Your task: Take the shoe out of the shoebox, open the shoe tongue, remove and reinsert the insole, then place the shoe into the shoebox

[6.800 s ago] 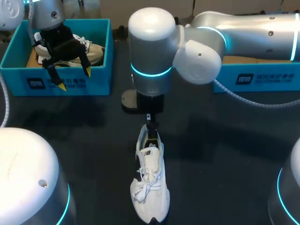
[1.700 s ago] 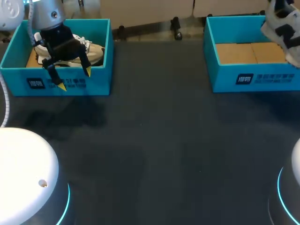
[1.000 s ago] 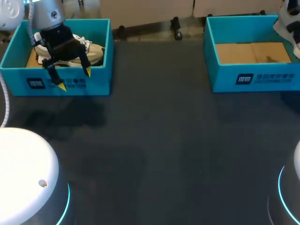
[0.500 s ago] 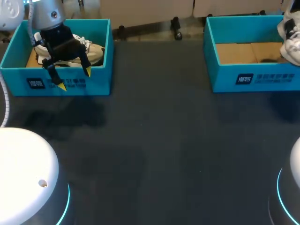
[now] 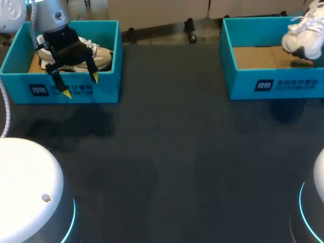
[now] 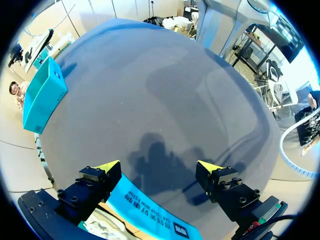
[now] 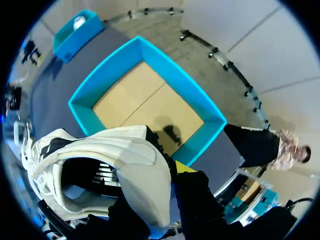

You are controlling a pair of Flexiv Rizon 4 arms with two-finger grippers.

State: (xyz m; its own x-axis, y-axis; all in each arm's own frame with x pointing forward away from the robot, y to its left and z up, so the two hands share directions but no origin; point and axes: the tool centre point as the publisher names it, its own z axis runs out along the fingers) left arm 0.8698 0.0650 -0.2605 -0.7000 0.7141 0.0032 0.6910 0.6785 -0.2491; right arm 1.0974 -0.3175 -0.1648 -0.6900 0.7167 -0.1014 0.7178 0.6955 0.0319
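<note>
A: Where's the shoe [image 5: 302, 36]?
B: Above the right shoebox [image 5: 253, 76], heel pinched in the right gripper [image 7: 167, 180]; one fingertip hidden.
A: Left gripper [image 5: 80, 85]?
B: Spread, over the other box's [image 5: 101, 88] front wall.

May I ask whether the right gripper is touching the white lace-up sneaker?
Touching: the right wrist view shows the right gripper clamped on the white sneaker.
</note>
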